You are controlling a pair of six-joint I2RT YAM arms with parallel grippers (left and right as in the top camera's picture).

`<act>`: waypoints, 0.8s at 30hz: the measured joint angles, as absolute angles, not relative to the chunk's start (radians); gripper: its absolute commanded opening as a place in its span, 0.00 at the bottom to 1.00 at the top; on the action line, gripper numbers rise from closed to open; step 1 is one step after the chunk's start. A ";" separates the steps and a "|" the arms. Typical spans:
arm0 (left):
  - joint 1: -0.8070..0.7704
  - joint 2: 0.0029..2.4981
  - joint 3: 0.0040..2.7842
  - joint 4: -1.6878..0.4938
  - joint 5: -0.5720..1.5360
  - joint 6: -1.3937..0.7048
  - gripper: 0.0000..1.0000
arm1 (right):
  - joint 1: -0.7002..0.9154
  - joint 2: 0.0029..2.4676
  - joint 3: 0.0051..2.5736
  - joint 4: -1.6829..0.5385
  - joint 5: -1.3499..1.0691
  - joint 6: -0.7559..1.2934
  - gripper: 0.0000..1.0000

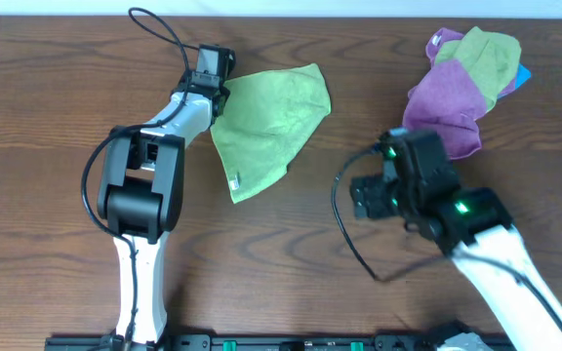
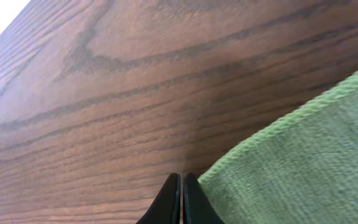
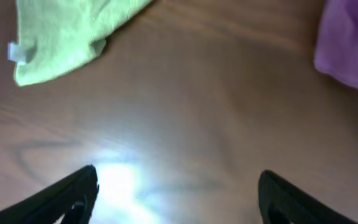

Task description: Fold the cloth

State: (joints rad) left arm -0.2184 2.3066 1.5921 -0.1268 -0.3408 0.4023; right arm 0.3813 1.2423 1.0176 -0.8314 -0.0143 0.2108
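Note:
The lime yellow-green cloth (image 1: 266, 117) lies on the wooden table (image 1: 291, 244) at the back centre, in a rough triangle, with its white tag (image 1: 233, 180) at the near point. My left gripper (image 1: 219, 86) is at the cloth's back left corner. In the left wrist view its jaws (image 2: 181, 180) are shut, low over the wood, and the cloth's hemmed edge (image 2: 303, 155) lies just to their right; no cloth shows between them. My right gripper (image 1: 357, 197) is open and empty over bare wood, to the right of the cloth. Its fingers (image 3: 176, 186) point toward the cloth (image 3: 67, 31).
A purple cloth (image 1: 447, 107) bunched with a duller green cloth (image 1: 481, 54) lies at the back right, with something blue (image 1: 523, 74) under its edge. The purple cloth also shows in the right wrist view (image 3: 350, 43). The table's far edge runs close behind the left gripper.

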 measured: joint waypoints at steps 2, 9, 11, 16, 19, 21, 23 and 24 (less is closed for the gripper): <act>-0.224 2.307 1.592 -0.127 -0.341 0.405 0.06 | 0.350 1.322 1.018 -0.766 -0.031 0.176 0.76; -0.248 2.307 1.592 -0.134 -0.344 0.413 0.06 | 0.224 1.537 1.012 -0.471 -0.208 0.094 0.77; -0.255 2.307 1.592 -0.143 -0.344 0.412 0.06 | 0.216 1.580 1.012 -0.390 -0.257 0.083 0.76; -0.268 2.306 1.592 -0.163 -0.348 0.387 0.06 | 0.214 1.720 1.013 -0.197 -0.349 0.070 0.73; -0.275 2.302 1.592 -0.178 -0.352 0.373 0.06 | 0.212 1.787 1.013 -0.126 -0.376 0.070 0.72; -0.284 2.300 1.592 -0.186 -0.352 0.368 0.06 | 0.209 1.826 1.013 -0.083 -0.390 0.072 0.70; -0.294 2.300 1.592 -0.187 -0.352 0.366 0.06 | 0.207 1.860 1.013 -0.037 -0.398 0.073 0.69; -0.297 2.300 1.592 -0.187 -0.352 0.366 0.06 | 0.205 1.873 1.015 -0.020 -0.402 0.074 0.68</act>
